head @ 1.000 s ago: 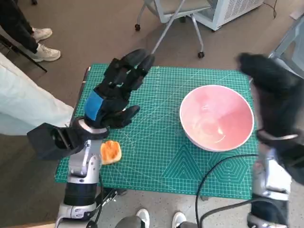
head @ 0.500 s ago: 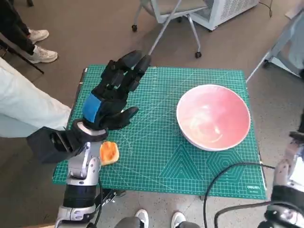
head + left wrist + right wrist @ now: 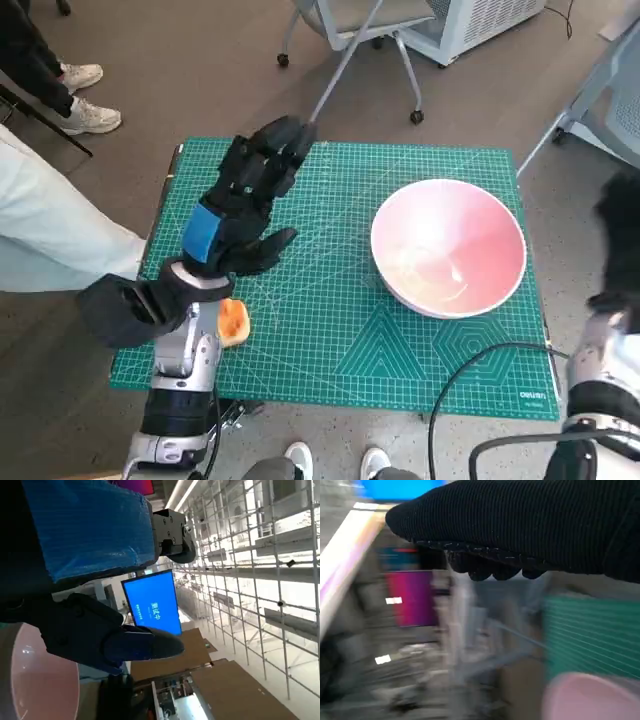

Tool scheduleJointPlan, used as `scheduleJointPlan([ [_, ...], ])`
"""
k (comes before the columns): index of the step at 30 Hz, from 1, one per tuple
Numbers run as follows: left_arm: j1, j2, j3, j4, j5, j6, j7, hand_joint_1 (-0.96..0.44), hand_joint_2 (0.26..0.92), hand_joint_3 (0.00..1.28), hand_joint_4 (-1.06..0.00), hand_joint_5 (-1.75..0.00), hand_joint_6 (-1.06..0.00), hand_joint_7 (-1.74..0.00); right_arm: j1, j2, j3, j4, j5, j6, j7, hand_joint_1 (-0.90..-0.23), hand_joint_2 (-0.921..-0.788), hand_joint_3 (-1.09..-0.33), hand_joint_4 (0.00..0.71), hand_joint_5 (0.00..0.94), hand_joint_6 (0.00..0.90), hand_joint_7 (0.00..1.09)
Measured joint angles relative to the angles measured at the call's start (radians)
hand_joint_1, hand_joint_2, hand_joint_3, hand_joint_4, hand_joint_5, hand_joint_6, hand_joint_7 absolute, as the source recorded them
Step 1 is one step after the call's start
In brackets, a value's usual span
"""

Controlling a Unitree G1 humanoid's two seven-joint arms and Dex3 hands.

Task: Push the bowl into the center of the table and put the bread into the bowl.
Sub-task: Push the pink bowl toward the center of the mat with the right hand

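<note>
The pink bowl [image 3: 448,247] stands empty on the right half of the green cutting mat [image 3: 330,330], close to its right edge. A small orange piece of bread [image 3: 233,322] lies near the mat's front left corner, partly hidden under my left wrist. My left hand [image 3: 245,200] hovers above the mat's left side with its fingers spread, holding nothing. The left wrist view shows its blue-taped back [image 3: 85,525] and part of the bowl [image 3: 35,680]. My right hand [image 3: 620,245] is a dark blur beyond the table's right edge, away from the bowl. The glove [image 3: 520,525] fills the right wrist view above the bowl [image 3: 590,697].
An office chair base [image 3: 350,40] stands on the floor behind the table. A person's white trouser leg [image 3: 50,230] and shoes [image 3: 85,115] are at the left. A black cable [image 3: 470,375] loops over the mat's front right. Feet [image 3: 300,458] show below the front edge.
My right hand has swung away from the bowl's right side, out past the table's right edge. The left hand has barely moved. The camera has shifted slightly.
</note>
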Motion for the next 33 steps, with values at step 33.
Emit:
scheduleJointPlan([
  [33, 0.031, 0.043, 0.021, -0.013, -0.001, -0.017, 0.000, -0.67, 0.921, 0.34, -0.18, -0.02, 0.00, -0.63, -0.151, 0.281, -0.093, 0.037, 0.121, 0.200, 0.046, -0.540, -0.921, -0.880, 0.132, 0.009, 0.165, 0.26],
])
